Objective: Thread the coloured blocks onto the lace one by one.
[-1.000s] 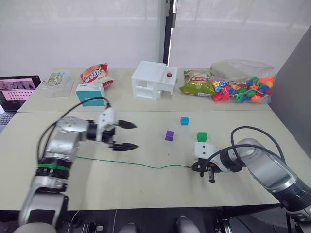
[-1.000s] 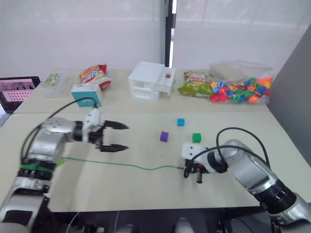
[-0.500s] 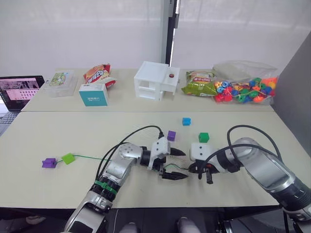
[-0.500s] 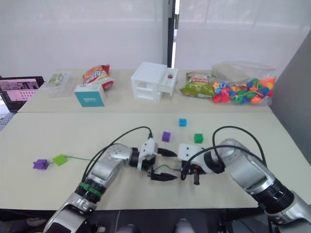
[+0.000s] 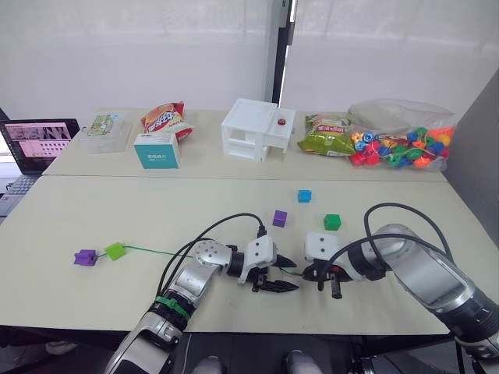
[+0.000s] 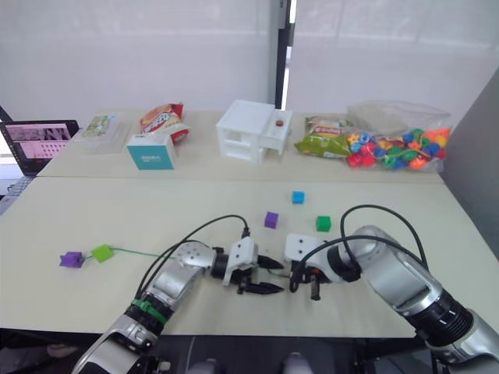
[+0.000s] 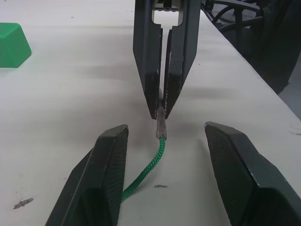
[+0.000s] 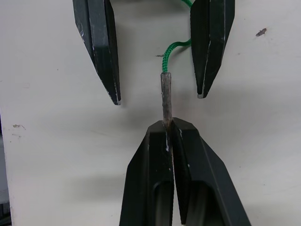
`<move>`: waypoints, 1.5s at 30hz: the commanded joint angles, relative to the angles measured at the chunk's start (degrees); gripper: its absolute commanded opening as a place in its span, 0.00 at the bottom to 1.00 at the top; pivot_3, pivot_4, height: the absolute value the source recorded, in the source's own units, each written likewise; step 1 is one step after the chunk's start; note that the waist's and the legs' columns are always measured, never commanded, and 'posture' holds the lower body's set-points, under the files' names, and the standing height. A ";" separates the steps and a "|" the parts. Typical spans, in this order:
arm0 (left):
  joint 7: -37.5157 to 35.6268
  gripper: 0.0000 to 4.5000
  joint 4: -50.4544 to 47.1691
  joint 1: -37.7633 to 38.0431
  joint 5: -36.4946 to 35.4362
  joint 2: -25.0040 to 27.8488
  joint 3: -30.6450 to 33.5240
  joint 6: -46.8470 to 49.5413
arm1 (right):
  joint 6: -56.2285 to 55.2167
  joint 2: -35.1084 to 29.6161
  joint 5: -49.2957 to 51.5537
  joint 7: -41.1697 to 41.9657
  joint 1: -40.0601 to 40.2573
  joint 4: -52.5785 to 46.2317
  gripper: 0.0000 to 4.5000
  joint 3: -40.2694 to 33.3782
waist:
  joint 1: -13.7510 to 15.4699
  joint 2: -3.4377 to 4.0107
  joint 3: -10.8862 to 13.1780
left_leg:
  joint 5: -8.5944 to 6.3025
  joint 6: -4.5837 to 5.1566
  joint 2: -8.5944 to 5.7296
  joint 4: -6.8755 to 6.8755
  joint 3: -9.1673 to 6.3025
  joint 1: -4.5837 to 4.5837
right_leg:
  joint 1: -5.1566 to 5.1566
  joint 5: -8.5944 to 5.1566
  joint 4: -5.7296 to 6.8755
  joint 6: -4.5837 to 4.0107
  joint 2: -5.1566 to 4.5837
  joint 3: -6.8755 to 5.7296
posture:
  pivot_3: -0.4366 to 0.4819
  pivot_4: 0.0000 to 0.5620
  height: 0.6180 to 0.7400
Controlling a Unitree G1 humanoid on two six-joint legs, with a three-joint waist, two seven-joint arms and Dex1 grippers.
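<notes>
The right gripper [image 8: 170, 123] has its two black fingers pressed together on the stiff greyish tip [image 8: 166, 96] of the green lace [image 7: 149, 165], low over the pale surface [image 5: 156, 210] near its front edge. Facing it from the other side, the left gripper [image 7: 164, 136] has its fingers spread wide, one on each side of the tip, without touching it. The two grippers sit nose to nose, with the tip bridging the small gap between them.

From that pinch the lace runs off across the surface toward the robot's left, ending at a lime green cube [image 5: 115, 251] and a purple cube [image 5: 84, 257] that lie a little apart, well away from the grippers.

Three more cubes lie loose a little beyond the grippers: a purple cube [image 5: 279, 218], a darker green cube [image 5: 332, 222] to its right, and a blue cube [image 5: 304, 195] farther back between them.

Along the far side stand a white drawer unit [image 5: 256, 129], a teal box [image 5: 156, 150], snack packets [image 5: 165, 118], a clear bag of bright beads [image 5: 399, 139] and, at the far left, an open laptop [image 5: 35, 145].
</notes>
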 commanded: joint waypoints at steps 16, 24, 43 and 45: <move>0.98 0.01 -1.45 1.25 -1.57 -1.65 0.44 1.53 | -0.58 -1.84 -0.23 0.92 0.31 -1.38 0.00 0.13 | 0.06 0.02 -0.01 | 0.00 0.00 -0.01 0.00 -0.01 0.00 | 0.02 0.00 -0.01 0.01 -0.01 0.00 | 0.48 0.27 1.00; 1.18 0.00 -1.41 1.27 -1.22 -1.96 0.55 1.83 | 2.79 -3.69 3.75 1.65 1.48 -3.61 0.29 -3.61 | 0.21 0.04 -0.03 | 0.00 0.00 -0.02 0.00 -0.01 0.00 | 0.03 0.01 -0.02 0.01 -0.01 -0.01 | 0.48 0.27 1.00; 1.31 0.00 -1.03 1.66 -0.86 -1.28 1.12 1.19 | -9.54 27.19 10.94 -38.63 12.64 3.82 1.00 -41.47 | 0.22 0.17 -0.17 | 0.01 -0.01 -0.06 -0.04 0.05 0.05 | 0.00 0.03 0.06 0.04 -0.05 0.09 | 0.48 0.27 1.00; 1.31 0.00 -1.27 1.80 -0.86 -1.33 1.08 1.33 | -13.29 29.52 8.13 -42.19 14.29 5.19 1.00 -40.35 | -0.09 0.27 -0.24 | 0.02 -0.03 -0.05 -0.11 0.06 0.11 | 0.00 0.03 0.08 0.03 -0.04 0.11 | 0.48 0.27 1.00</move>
